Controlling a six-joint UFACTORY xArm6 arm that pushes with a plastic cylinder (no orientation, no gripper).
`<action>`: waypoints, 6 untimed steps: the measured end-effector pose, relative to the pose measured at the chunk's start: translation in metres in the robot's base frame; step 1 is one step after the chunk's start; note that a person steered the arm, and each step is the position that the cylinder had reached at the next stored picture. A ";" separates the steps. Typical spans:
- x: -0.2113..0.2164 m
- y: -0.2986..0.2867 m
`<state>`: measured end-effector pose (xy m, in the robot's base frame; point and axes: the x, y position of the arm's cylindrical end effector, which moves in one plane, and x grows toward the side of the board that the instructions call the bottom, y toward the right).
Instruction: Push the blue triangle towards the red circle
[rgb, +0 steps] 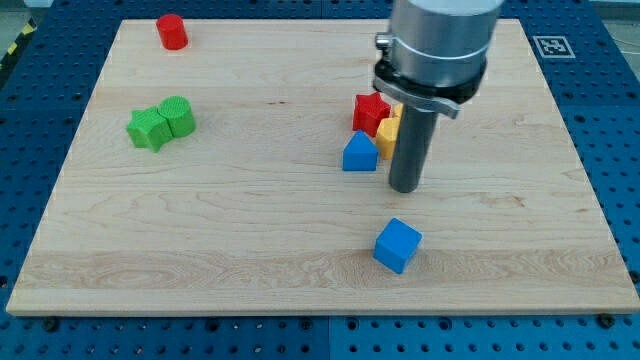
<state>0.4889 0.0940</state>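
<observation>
The blue triangle (359, 153) lies near the board's middle, just below a red star-shaped block (370, 109). The red circle (172, 31) stands far off at the view's top left. My tip (404, 187) rests on the board just right of the blue triangle and slightly below it, with a small gap between them. A yellow block (388, 130) sits right of the triangle, partly hidden behind the rod.
A green star-shaped block (148, 128) and a green round block (179, 115) sit touching at the view's left. A blue cube (398, 245) lies below my tip. The wooden board (250, 230) lies on a blue perforated table (610, 130).
</observation>
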 end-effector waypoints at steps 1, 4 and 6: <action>0.000 0.001; -0.031 -0.057; -0.052 -0.095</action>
